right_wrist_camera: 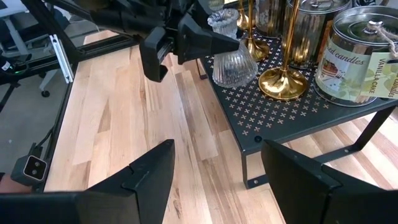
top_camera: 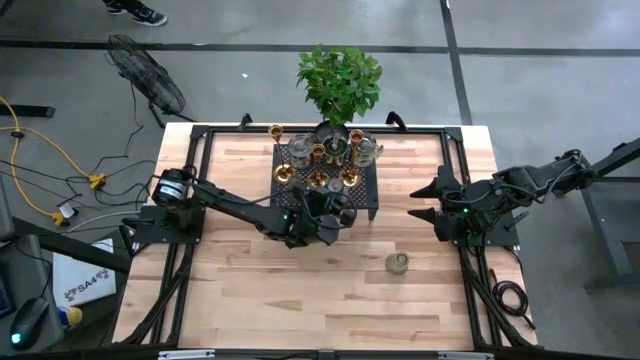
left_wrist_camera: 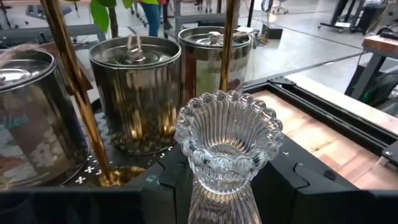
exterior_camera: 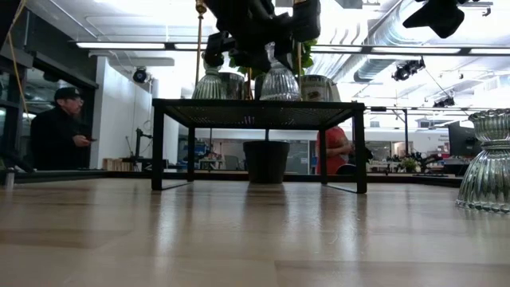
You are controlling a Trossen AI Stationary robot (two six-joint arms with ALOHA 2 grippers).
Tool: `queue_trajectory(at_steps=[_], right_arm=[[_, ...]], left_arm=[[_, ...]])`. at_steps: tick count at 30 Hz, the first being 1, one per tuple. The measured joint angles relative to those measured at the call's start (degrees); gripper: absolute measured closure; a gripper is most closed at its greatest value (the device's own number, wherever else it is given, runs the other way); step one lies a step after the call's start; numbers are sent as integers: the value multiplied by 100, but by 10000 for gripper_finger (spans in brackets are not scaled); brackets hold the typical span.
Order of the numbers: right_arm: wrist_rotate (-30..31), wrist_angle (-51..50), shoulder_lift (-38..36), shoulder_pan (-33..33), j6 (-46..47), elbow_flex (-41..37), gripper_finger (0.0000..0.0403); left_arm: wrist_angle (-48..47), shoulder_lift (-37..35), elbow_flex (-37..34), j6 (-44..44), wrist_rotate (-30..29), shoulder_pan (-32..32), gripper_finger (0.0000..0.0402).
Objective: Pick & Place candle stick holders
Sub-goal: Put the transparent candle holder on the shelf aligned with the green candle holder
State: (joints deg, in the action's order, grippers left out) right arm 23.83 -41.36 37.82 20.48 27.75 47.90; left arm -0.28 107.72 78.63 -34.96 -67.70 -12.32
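Left claw [right_wrist_camera: 205, 43] grips ribbed, scallop-rimmed clear glass holder [left_wrist_camera: 227, 146], seemingly airborne.

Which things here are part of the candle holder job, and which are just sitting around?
Job:
- clear glass holder, gripped by the left hand at the black stand's edge
- brass stick holders on the stand
- lone holder on the table

Lying about:
- candle tins
- potted plant
- floor fan
- right hand, open, waiting
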Motion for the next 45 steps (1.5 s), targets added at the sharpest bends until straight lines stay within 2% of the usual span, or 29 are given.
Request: queue_trajectory(at_steps=[12,36,39,45], right_arm=[[0,0,1,0,-1,0,170],[0,0,-1,1,1,0,170],[0,0,0,0,1,0,170],[0,0,1,1,1,0,170]], left_arm=[[-366,0,0,-350,21,-1,278],[-408,0,4,-282,156,121,276],[-395,0,4,-280,175,122,264],[-388,9,4,-281,87,118,205]])
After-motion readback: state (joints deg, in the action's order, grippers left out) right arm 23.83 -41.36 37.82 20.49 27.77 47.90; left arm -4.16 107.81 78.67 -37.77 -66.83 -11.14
